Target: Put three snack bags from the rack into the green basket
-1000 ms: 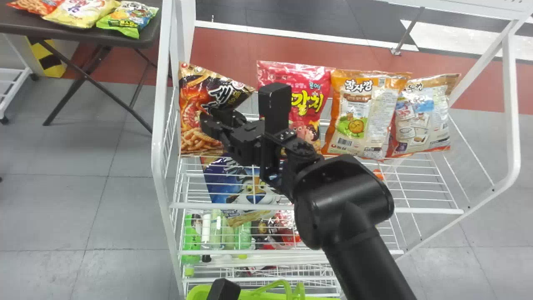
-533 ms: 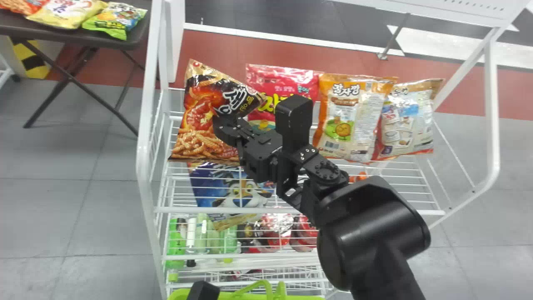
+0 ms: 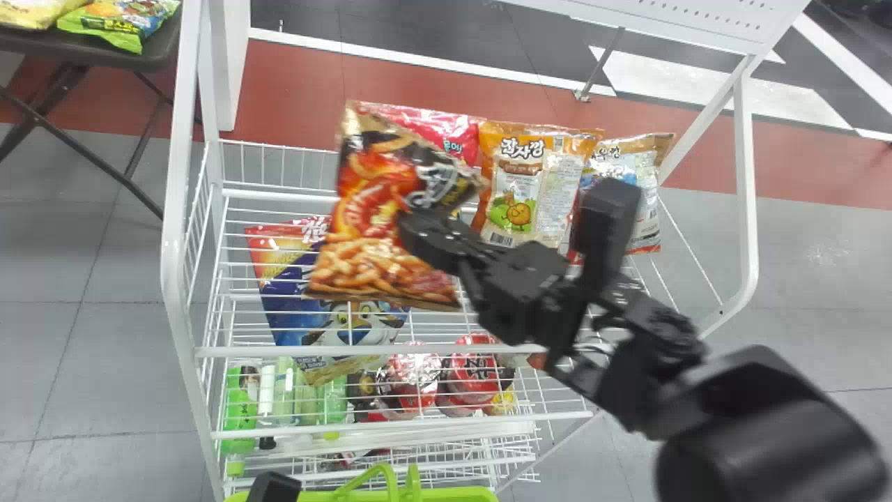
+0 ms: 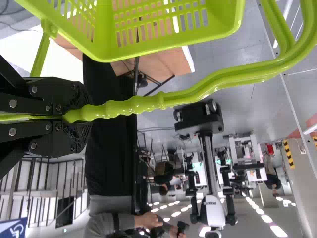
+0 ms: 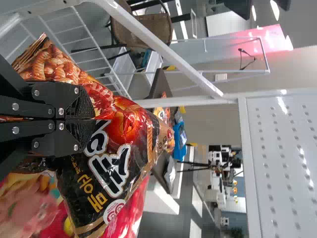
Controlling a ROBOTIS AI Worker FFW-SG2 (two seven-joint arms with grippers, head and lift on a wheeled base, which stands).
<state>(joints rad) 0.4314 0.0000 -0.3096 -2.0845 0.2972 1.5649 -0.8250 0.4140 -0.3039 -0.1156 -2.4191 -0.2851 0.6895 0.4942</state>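
Note:
In the head view my right gripper (image 3: 411, 226) holds the black and orange snack bag (image 3: 376, 230) above the rack's upper shelf. The right wrist view has my right gripper (image 5: 91, 119) shut on that snack bag (image 5: 131, 124). A pink bag (image 3: 446, 132), an orange bag (image 3: 516, 181) and a beige bag (image 3: 648, 202) stand on the rack. At the bottom edge is my left gripper (image 3: 275, 486) by the green basket (image 3: 453, 493). In the left wrist view my left gripper (image 4: 74, 116) is shut on the handle of the green basket (image 4: 173, 44).
The white rack's left post (image 3: 178, 209) and front rail (image 3: 279, 351) border the shelf. A blue bag (image 3: 279, 307), cup noodles (image 3: 474, 369) and bottles (image 3: 240, 411) are lower down. Behind at left stands a dark table (image 3: 157, 49) with more bags.
The right gripper and the black and orange bag have moved right relative to the rack, coming across the pink bag. The whole scene has shifted left in the head view.

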